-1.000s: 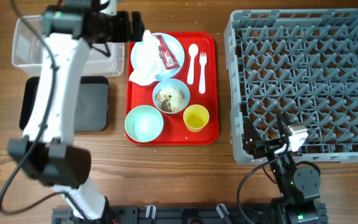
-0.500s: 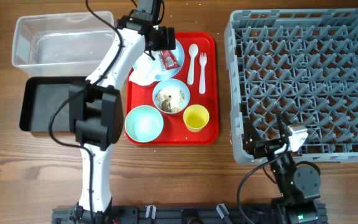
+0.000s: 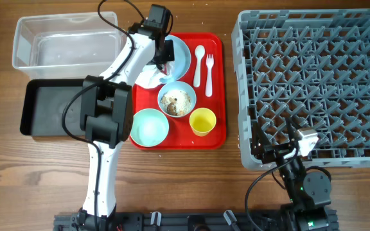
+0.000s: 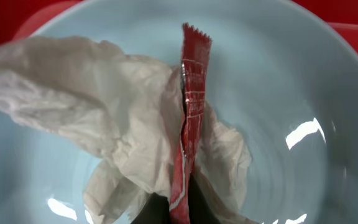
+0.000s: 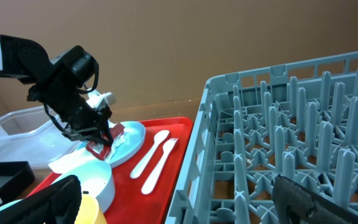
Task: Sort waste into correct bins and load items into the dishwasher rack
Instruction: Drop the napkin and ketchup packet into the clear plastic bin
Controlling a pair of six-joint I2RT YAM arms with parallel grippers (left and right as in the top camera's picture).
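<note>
Now | left gripper (image 4: 176, 213) pinches red snack wrapper (image 4: 190, 112) edge-up above pale blue plate (image 4: 278, 74) | crumpled napkin (image 4: 104, 124) touches wrapper | right gripper (image 5: 182, 202) fingers spread, beside dishwasher rack (image 5: 278, 124)

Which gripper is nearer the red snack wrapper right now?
Left. The left gripper pinches the red snack wrapper over the plate; the right gripper sits open by the dishwasher rack, far off.

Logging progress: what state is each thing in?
Left hand, shut on small red snack wrapper.
Right hand, open.
Clear rectangular plastic tub, empty.
Black rectangular tray, empty.
Grey plastic dishwasher rack, empty.
Front pale blue bowl, empty.
Middle pale blue bowl, holding beige scraps.
Yellow cup, upright.
</note>
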